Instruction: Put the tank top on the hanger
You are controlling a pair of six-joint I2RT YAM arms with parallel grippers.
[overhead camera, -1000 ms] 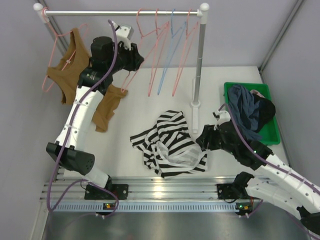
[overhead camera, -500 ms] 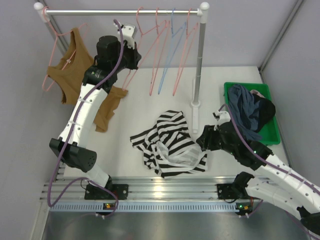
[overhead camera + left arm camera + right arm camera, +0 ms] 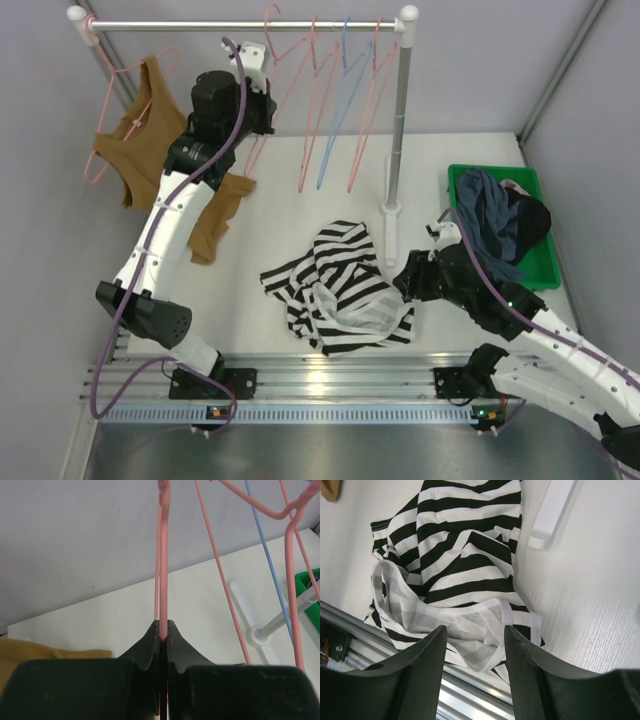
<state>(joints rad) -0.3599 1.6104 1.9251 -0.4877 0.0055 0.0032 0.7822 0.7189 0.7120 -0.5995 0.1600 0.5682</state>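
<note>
White desk (image 3: 290, 205) under the rail (image 3: 240, 24): your striped tank top (image 3: 335, 290) lies crumpled at its near middle. It looks soft, light and floppy, so pinch a strap or hem edge. Your right claw (image 3: 475, 630) hangs over it, jaws apart, holding nothing. Your left claw (image 3: 162, 630) is clamped on the thin pink hanger (image 3: 162, 570), likely stiff but springy.

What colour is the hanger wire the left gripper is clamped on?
Pink. The left wrist view shows the hanger best, pinched in the left gripper.
</note>
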